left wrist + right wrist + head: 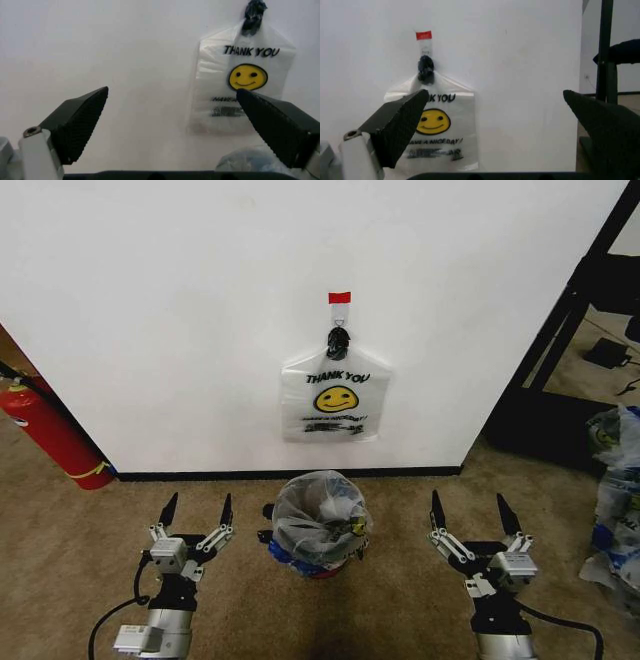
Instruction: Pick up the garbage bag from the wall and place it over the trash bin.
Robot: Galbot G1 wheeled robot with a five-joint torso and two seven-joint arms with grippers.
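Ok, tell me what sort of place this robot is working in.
Probably an office or lab corner: brown carpet, a plain white wall with black baseboard, a red fire extinguisher leaning at the left, and a lined trash bin below a hanging garbage bag.

The right gripper (pixel 492 123) has its two dark fingers spread wide apart, with nothing between them. Beyond it, the garbage bag (pixel 440 127) hangs flat against the wall (pixel 520 56) from a hook marked with red tape (pixel 423 35). A black frame post (pixel 606 48) stands beside the wall.
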